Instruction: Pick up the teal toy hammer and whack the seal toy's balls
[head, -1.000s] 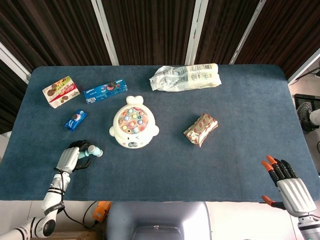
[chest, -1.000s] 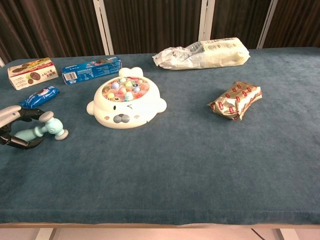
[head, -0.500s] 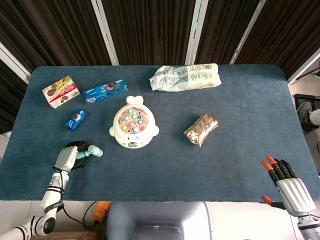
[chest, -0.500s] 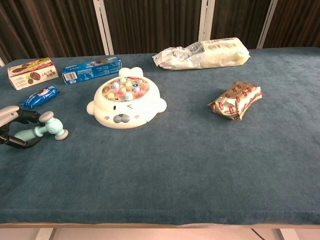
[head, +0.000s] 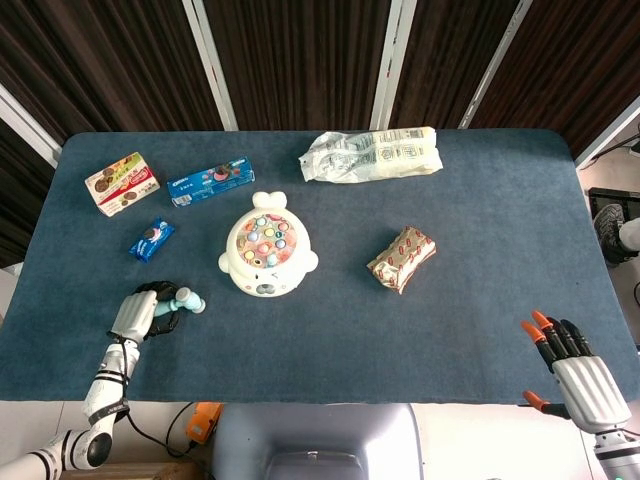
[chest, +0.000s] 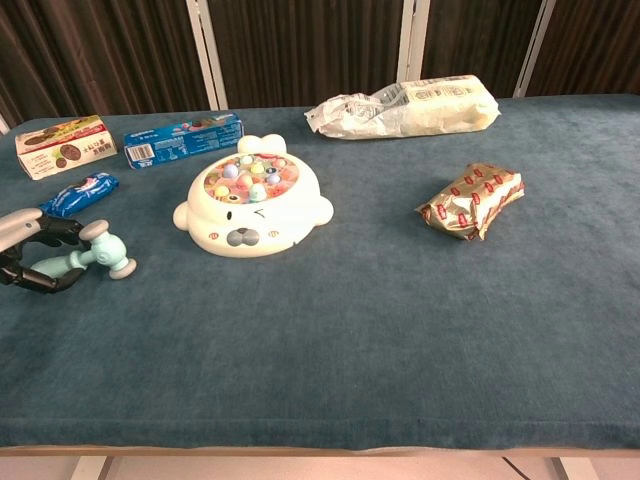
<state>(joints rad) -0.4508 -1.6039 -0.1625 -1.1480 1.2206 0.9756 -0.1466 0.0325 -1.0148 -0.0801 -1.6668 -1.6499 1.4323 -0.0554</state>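
The teal toy hammer (head: 183, 300) lies low at the table's front left, its head (chest: 100, 247) pointing toward the seal. My left hand (head: 135, 315) wraps its dark fingers (chest: 40, 283) around the handle at the left edge of the chest view. The white seal toy (head: 267, 258) with several coloured balls on top (chest: 250, 180) sits mid-table, a short way right of and beyond the hammer. My right hand (head: 575, 370) hangs off the table's front right corner, fingers spread and holding nothing; the chest view does not show it.
A small blue snack packet (head: 151, 239) lies just beyond the hammer. A cookie box (head: 121, 183) and a blue biscuit box (head: 211, 182) sit at the back left. A white bag (head: 372, 153) lies at the back, and a red-gold packet (head: 401, 258) right of the seal.
My left hand has closed slightly around the hammer, which has stayed in place. The right hand has barely moved.
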